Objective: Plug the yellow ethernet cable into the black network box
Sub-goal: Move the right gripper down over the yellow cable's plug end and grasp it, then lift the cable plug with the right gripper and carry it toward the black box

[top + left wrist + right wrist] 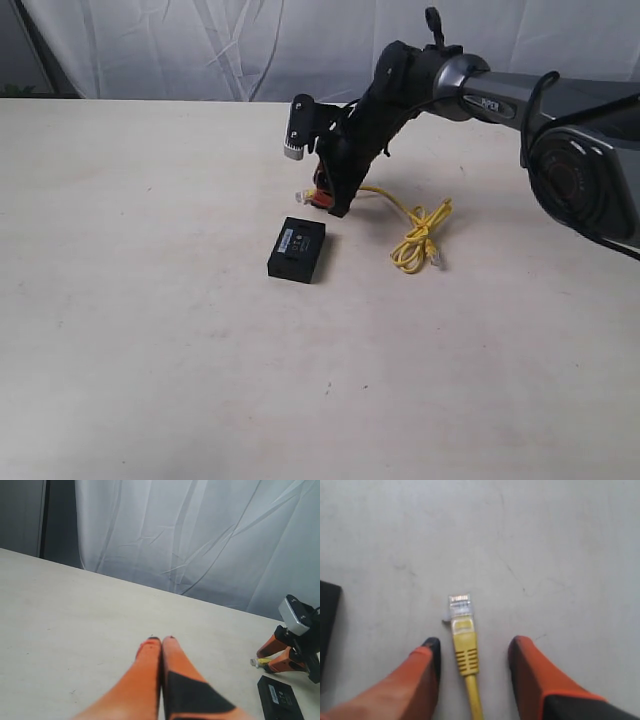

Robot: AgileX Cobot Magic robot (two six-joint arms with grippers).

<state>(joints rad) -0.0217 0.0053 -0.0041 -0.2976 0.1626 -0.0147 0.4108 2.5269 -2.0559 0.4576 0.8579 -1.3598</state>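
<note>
Plug (460, 606) between the parted fingers of the right gripper (475, 647), box (297, 249) close by

The right gripper is down at the table (150, 330) with its orange fingers apart, one on each side of the cable (465, 660) end. In the right wrist view the clear plug lies flat on the surface, sticking out just past the fingertips. Neither finger touches it, and a gap shows on both sides of the yellow boot. Nothing is clamped.

In the exterior view the cable runs from the gripper to the right across the table into a looped bundle (415, 245), with a second plug at the lower edge of the loops. The box lies flat near the table's middle, just below the right gripper in that view and apart from the plug. Its pale label (287, 240) faces up. A dark edge of the box shows at the side of the right wrist view.

The left gripper (161, 640) has its fingers pressed together, holding nothing, over the table. Its camera sees the box and the right gripper off to one side.
</note>
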